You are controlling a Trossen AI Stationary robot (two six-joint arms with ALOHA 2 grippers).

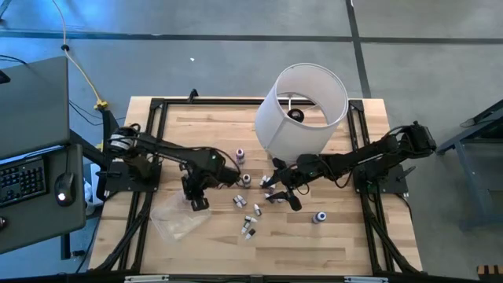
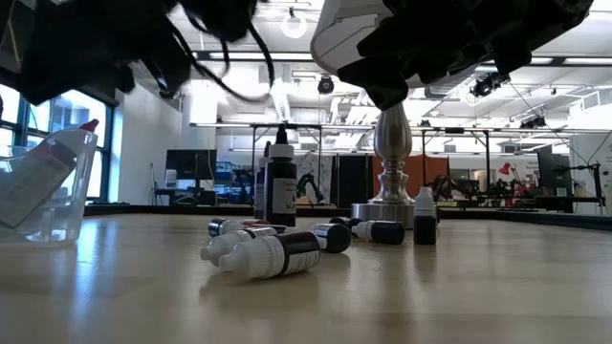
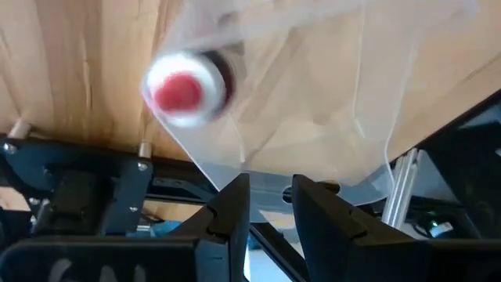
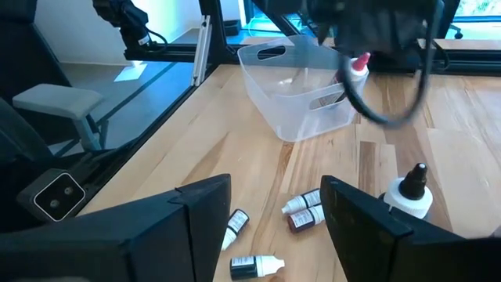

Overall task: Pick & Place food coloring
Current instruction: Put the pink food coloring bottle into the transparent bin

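the left tool point(image 1: 196, 202) hung over the clear plastic tub point(image 1: 174, 218) at the left of the pale wooden bench point(image 1: 330, 244), its fingers a narrow gap apart and empty; a red-capped whitish bottle point(image 3: 185, 88) sat in the tub beneath it. more small food coloring bottles point(image 1: 250, 224) lay scattered mid-bench, some upright, some on their sides. the right tool point(image 1: 284, 194) hovered above them, half open, holding nothing, just in front of the big white lampshade point(image 1: 301, 110).
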